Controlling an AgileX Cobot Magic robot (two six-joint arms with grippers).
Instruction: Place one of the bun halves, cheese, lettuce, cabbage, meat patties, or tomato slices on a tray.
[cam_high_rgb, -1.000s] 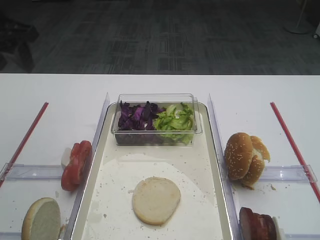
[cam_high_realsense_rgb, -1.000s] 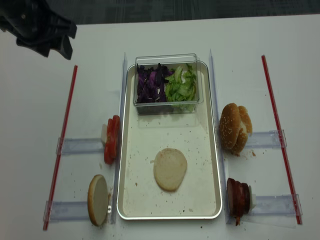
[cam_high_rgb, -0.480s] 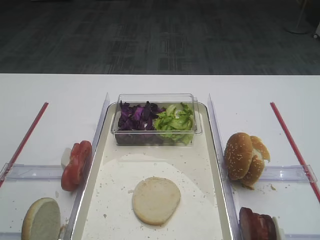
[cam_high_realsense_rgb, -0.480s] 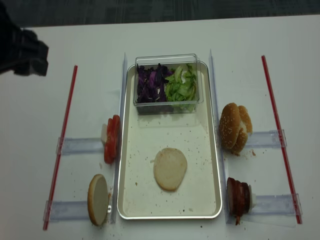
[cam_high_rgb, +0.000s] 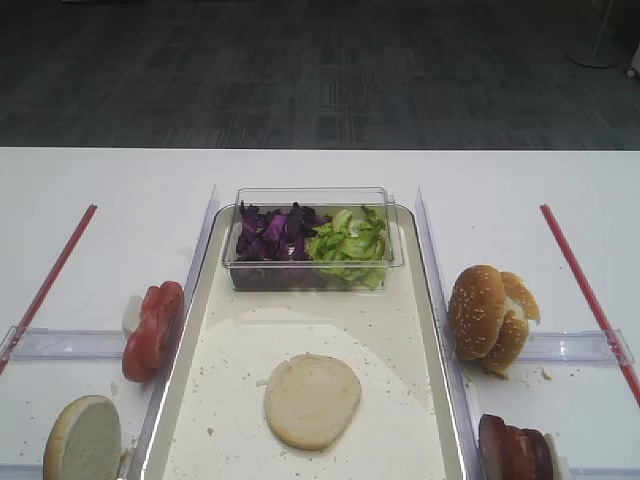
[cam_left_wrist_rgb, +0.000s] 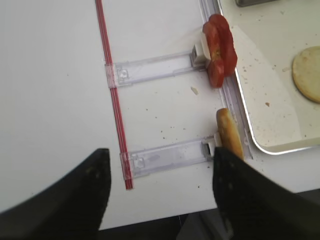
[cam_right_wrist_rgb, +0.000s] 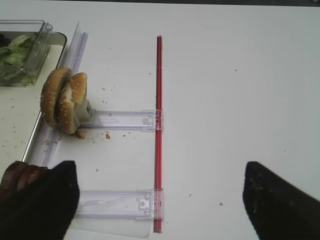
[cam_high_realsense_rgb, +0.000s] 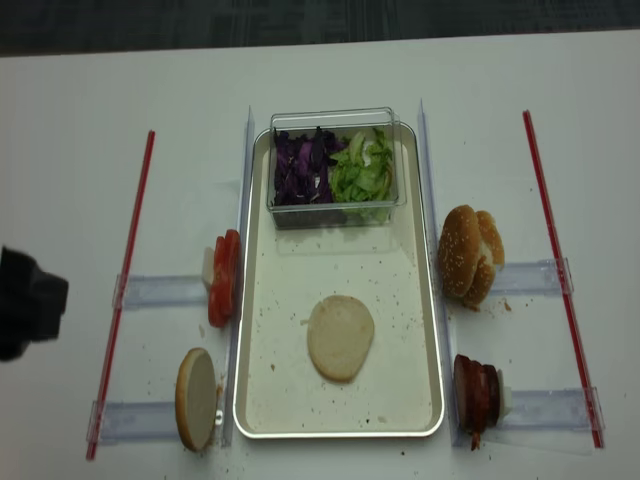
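Lying flat low in the middle of the tray (cam_high_realsense_rgb: 258, 415), one bun half (cam_high_realsense_rgb: 340, 337) is already placed. Picking the tomato slices (cam_high_realsense_rgb: 223, 277) next calls for a straight descent over their rack. Left tool (cam_left_wrist_rgb: 157, 192), jaws wide apart and empty, hovers at the tabletop's (cam_high_realsense_rgb: 70, 180) left edge.

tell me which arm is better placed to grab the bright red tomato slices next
Left. Its open gripper hovers just outside the bright red tomato slices on the tray's left; the right gripper is across the silvery metal tray, back from the sesame buns.
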